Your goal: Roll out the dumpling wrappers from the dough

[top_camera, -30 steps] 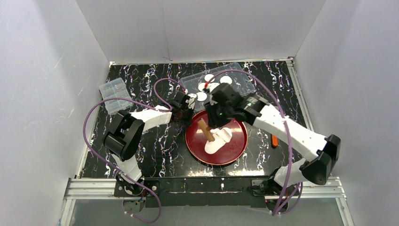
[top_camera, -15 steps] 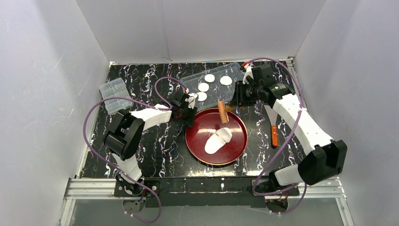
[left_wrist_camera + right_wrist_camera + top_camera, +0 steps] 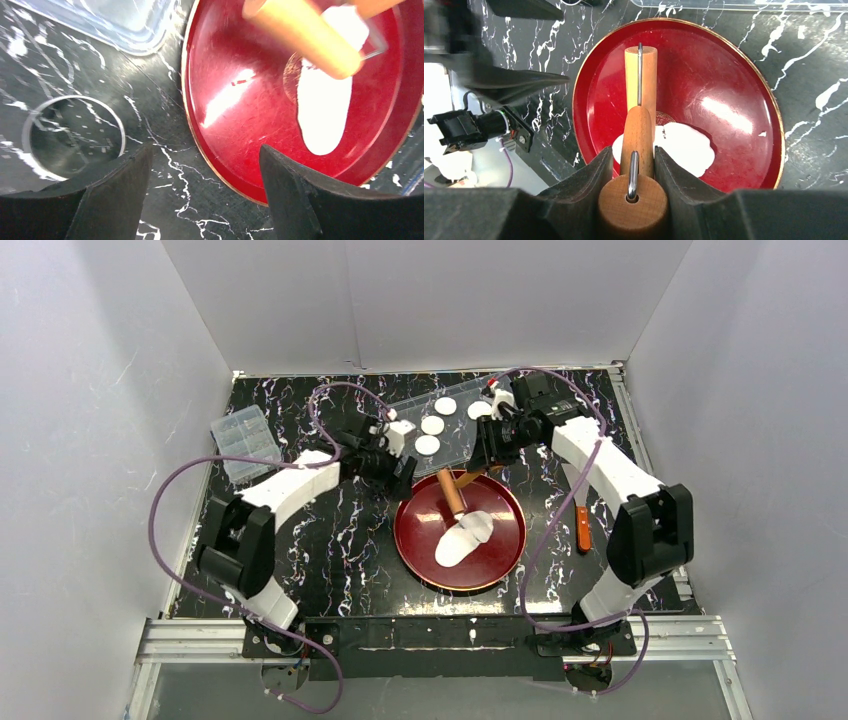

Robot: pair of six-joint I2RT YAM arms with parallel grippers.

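Swung back over glossy red plate (image 3: 408, 538): wooden roller (image 3: 451, 492), handle clamped in right gripper (image 3: 638, 150). Left gripper (image 3: 205, 157) spread wide, empty. Flattened white dough (image 3: 462, 538) centre-frame on plate; round dumpling wrappers (image 3: 433, 425) upper centre.

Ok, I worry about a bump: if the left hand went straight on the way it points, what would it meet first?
Likely the rim of the red plate, or the black table just beside it; the open left hand straddles that edge, and depth is unclear.

Flattened white dough (image 3: 462, 538) lies on red plate (image 3: 503, 552); round wrappers (image 3: 433, 425) on tray (image 3: 460, 431).
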